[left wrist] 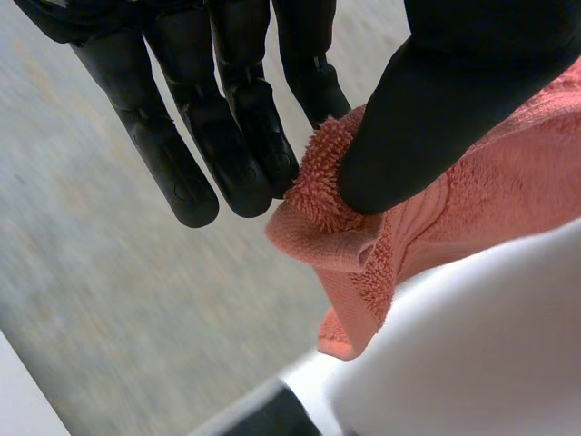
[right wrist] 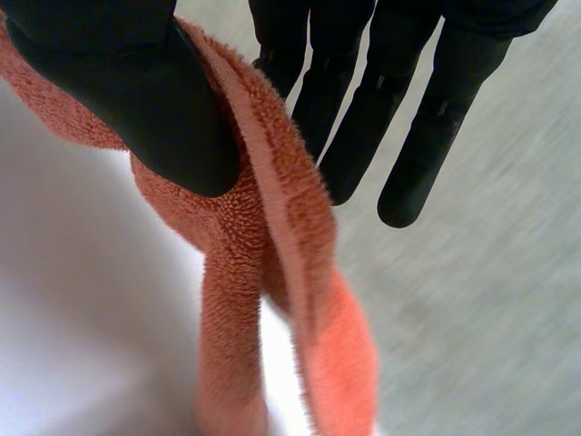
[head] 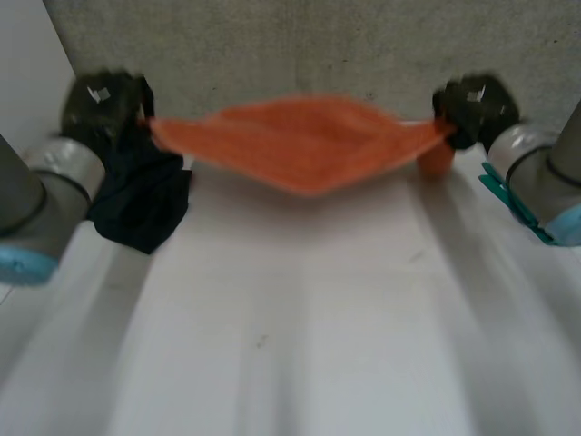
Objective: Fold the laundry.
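Note:
An orange towel (head: 304, 143) hangs stretched in the air over the far part of the white table (head: 290, 345), sagging in the middle. My left hand (head: 107, 104) holds its left corner. In the left wrist view the thumb (left wrist: 427, 118) pinches the towel corner (left wrist: 354, 236) against the fingers (left wrist: 227, 145). My right hand (head: 472, 109) holds the opposite corner. Its own wrist view has the thumb (right wrist: 154, 100) pressing the towel edge (right wrist: 272, 227) against the fingers (right wrist: 363, 118), with the corner dangling below.
A dark cloth (head: 141, 200) lies heaped on the table under my left hand. A grey wall (head: 300, 45) runs behind the table's far edge. Bare white table stretches from the towel to the near edge.

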`<action>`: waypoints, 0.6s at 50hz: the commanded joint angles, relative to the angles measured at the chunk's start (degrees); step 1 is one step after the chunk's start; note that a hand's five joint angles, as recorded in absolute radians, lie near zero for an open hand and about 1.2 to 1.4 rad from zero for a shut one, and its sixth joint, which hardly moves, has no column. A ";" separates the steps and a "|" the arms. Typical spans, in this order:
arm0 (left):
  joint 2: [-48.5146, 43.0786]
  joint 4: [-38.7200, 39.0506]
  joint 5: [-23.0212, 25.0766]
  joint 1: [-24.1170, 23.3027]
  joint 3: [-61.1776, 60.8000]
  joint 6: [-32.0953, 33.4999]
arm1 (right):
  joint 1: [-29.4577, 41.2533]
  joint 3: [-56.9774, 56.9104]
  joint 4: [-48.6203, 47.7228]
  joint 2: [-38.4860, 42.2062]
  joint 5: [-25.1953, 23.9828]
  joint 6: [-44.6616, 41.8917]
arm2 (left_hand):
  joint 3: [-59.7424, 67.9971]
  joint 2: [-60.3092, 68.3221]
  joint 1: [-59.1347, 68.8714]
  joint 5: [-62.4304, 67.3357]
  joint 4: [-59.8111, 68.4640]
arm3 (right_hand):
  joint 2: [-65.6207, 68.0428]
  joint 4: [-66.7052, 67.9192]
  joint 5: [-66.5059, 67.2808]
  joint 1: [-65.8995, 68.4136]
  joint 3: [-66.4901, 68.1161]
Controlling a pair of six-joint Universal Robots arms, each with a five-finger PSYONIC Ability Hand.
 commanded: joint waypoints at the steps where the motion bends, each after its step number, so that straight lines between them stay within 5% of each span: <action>1: 0.00 5.82 -0.12 -1.49 -10.38 2.75 | -2.73 4.47 3.46 5.37 0.78 1.87 | 11.40 11.10 14.52 12.62 11.11 | 2.50 1.68 3.21 7.20 1.96; 10: 2.82 8.03 0.23 -0.09 -13.03 2.66 | -6.69 4.03 6.54 8.72 1.49 9.25 | 11.40 11.10 14.52 12.62 11.11 | -35.70 -36.53 -34.99 -31.01 -36.24; 18: 4.75 5.40 0.58 2.11 -13.46 1.87 | -10.12 4.03 5.84 9.42 0.88 19.71 | 11.40 11.10 14.52 12.62 11.11 | -35.40 -36.22 -34.69 -30.70 -35.94; 30: 5.98 2.32 1.37 3.17 -14.08 -0.59 | -10.03 2.01 5.92 13.02 -0.62 17.43 | 11.40 11.10 14.52 12.62 11.11 | -29.00 -29.82 -28.29 -24.30 -29.54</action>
